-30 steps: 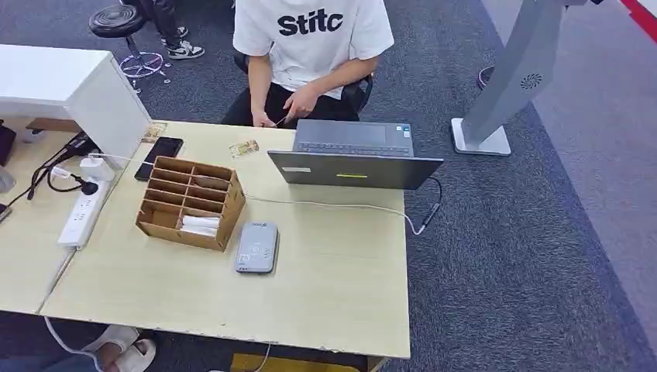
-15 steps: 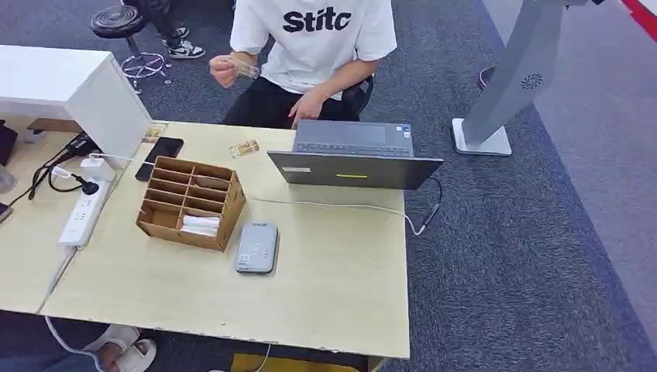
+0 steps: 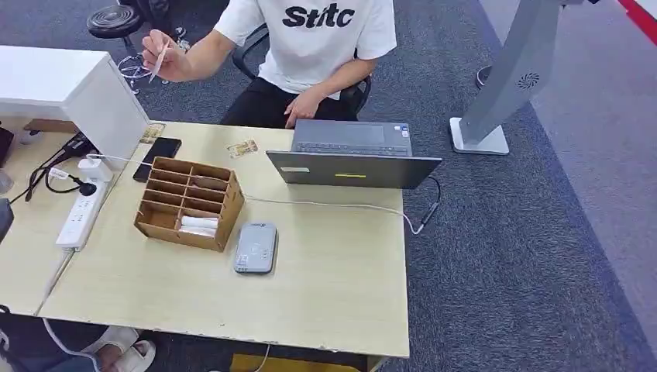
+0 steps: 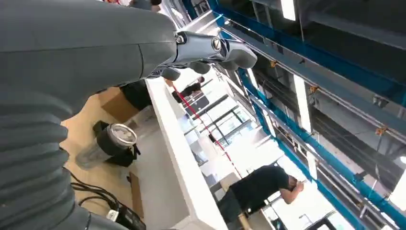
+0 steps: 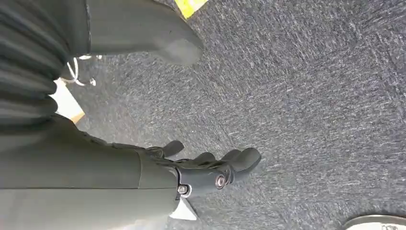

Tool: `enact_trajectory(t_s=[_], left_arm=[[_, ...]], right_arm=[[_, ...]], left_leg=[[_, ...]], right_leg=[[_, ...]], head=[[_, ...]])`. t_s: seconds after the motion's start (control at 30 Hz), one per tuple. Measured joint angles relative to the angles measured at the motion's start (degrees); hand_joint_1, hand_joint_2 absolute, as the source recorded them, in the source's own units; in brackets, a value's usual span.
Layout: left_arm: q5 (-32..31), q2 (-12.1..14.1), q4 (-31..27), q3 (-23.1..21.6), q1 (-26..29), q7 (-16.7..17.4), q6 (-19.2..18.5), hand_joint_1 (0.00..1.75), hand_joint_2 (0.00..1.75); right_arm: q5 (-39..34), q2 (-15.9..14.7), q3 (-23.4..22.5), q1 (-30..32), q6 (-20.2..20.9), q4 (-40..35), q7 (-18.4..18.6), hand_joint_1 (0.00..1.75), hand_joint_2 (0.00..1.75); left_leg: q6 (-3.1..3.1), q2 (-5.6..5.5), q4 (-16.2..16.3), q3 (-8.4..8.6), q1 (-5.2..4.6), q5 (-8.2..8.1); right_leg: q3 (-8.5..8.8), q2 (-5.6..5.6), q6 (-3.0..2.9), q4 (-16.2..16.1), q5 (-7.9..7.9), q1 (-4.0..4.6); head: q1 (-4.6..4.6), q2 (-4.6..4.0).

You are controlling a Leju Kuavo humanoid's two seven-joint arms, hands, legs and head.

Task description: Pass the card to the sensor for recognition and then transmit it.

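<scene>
A person in a white T-shirt sits behind the table and holds a card (image 3: 158, 60) up in one raised hand, far left of the laptop. The grey sensor pad (image 3: 256, 248) lies flat on the table beside the cardboard organiser (image 3: 190, 203). Another card (image 3: 244, 148) lies on the table near the laptop, and one more (image 3: 153, 132) by the phone. My left hand (image 4: 210, 48) is lifted, fingers stretched out, holding nothing. My right hand (image 5: 210, 167) hangs over the carpet, fingers apart and empty.
An open laptop (image 3: 352, 155) with a white cable stands at the table's far side. A black phone (image 3: 159, 157), a power strip (image 3: 77, 217) and a white box (image 3: 70, 85) are at the left. A grey stand (image 3: 503, 85) rises at the right.
The person lifted a card from near the lap and swung it up and out to the left. A dark grey shape has entered at the head view's left edge.
</scene>
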Motion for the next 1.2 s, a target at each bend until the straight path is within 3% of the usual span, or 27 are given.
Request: enact_trajectory(t_s=[0.07, 0.37, 0.7, 0.93, 0.97, 1.03, 1.07, 1.17, 1.2], left_arm=[[-2.7, 0.3, 3.0, -1.1, -2.1, 1.7, -0.4, 0.0, 1.75], [-9.1, 0.6, 14.0, -6.6, -11.9, 3.7, -1.0, 0.0, 1.75], [-14.3, 0.1, 18.0, -12.3, -14.8, 7.1, -3.4, 0.0, 1.75], [-14.6, -0.3, 19.4, -14.2, -15.6, 7.5, -4.0, 0.0, 1.75], [-14.8, -0.3, 19.4, -14.4, -15.6, 7.5, -4.2, 0.12, 1.75], [-15.0, -0.4, 19.4, -14.9, -15.6, 7.6, -4.6, 1.48, 1.75], [-15.1, -0.5, 19.5, -15.4, -15.6, 7.6, -4.7, 1.62, 1.75], [-15.1, -0.7, 19.7, -16.2, -15.6, 7.6, -4.9, 1.66, 1.75], [-15.2, -0.8, 19.8, -16.5, -15.6, 7.6, -5.0, 1.75, 1.75]], right_arm=[[-0.1, 0.2, 0.7, -0.1, 0.0, 0.0, 0.3, 0.0, 1.75], [-0.7, 0.5, 4.4, -0.7, 0.0, 0.0, 2.0, 0.0, 1.75], [-2.6, 0.6, 7.8, -0.8, 0.0, -0.1, 2.7, 0.0, 1.75], [-3.0, 0.6, 9.3, -0.7, 0.0, -0.1, 2.7, 0.0, 1.75], [-3.0, 0.6, 9.6, -0.7, 0.0, -0.1, 2.7, 0.0, 1.75], [-3.1, 0.6, 9.9, -0.7, 0.0, -0.2, 2.8, 0.0, 1.75], [-3.1, 0.6, 10.1, -0.7, 0.0, -0.2, 2.9, 0.0, 1.75], [-3.4, 0.6, 10.9, -0.7, 0.0, -0.2, 2.9, 0.0, 1.75], [-3.6, 0.6, 11.1, -0.7, 0.0, -0.2, 2.9, 0.0, 1.75]], left_leg=[[0.0, -0.06, 0.0, -0.08, 0.0, 0.0], [0.0, -0.03, 0.0, -0.08, 0.0, 0.01], [-0.01, 0.01, 0.0, -0.11, 0.0, -0.01], [-0.01, 0.02, 0.0, -0.1, 0.0, 0.0], [-0.01, 0.02, 0.0, -0.1, 0.0, 0.0], [-0.01, 0.02, 0.0, -0.1, 0.0, 0.0], [-0.01, 0.02, 0.0, -0.1, 0.0, 0.0], [-0.01, 0.01, 0.0, -0.11, 0.0, -0.01], [-0.01, 0.01, 0.0, -0.11, 0.0, -0.01]], right_leg=[[-0.03, -0.06, 0.01, 0.0, -0.01, 0.01], [-0.04, -0.02, 0.03, 0.0, 0.03, 0.01], [-0.08, 0.02, 0.03, 0.0, 0.02, 0.01], [-0.09, 0.02, 0.03, 0.0, 0.03, 0.01], [-0.09, 0.03, 0.03, 0.0, 0.02, 0.01], [-0.09, 0.04, 0.03, 0.0, 0.02, 0.01], [-0.09, 0.04, 0.03, 0.0, 0.02, 0.01], [-0.09, 0.03, 0.03, 0.0, 0.02, 0.01], [-0.09, 0.03, 0.03, 0.0, 0.02, 0.01]], head=[[0.02, 0.0], [0.04, 0.0], [0.02, 0.0], [0.02, 0.0], [0.02, 0.0], [0.02, 0.0], [0.02, 0.0], [0.02, 0.0], [0.02, 0.0]])
